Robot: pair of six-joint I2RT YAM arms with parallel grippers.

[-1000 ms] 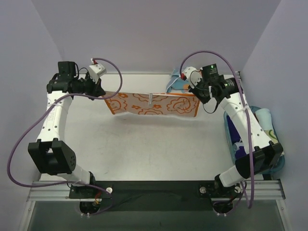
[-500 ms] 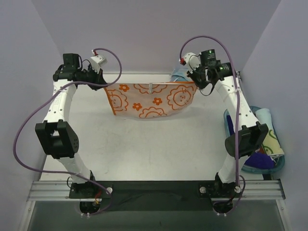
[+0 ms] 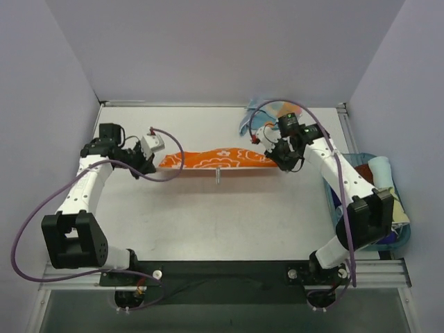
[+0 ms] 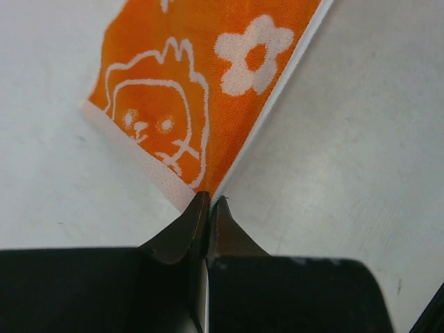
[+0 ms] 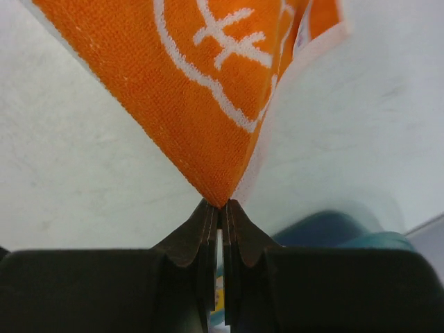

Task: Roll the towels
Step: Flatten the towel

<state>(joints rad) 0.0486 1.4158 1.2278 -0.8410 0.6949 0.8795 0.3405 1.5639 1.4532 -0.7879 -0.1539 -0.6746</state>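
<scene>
The left fingers are pressed together on the left corner of the orange-and-white towel. In the left wrist view the white hem disappears between the tips. The towel hangs as a taut strip across the middle of the bench, somewhat toward its far edge. The right fingers are likewise clamped on its opposite corner. Whether its lower edge already touches the bench I cannot tell.

The step in hand looks like spreading the towel flat before rolling. To do it well, I would keep both corners level and the pull even, so no slack gathers in the middle. The long edge should come down parallel to the bench's near edge. Neither corner should be let go until the cloth lies flat. Enough bare bench should stay on the near side for rolling. The small tag dangling at the middle could tuck under and make a lump.

A light blue towel lies bunched near the far right corner. A basket of cloths sits at the right edge.

No brand or writing can be read. The tag is too small, and the prints are only a face and a flower.
</scene>
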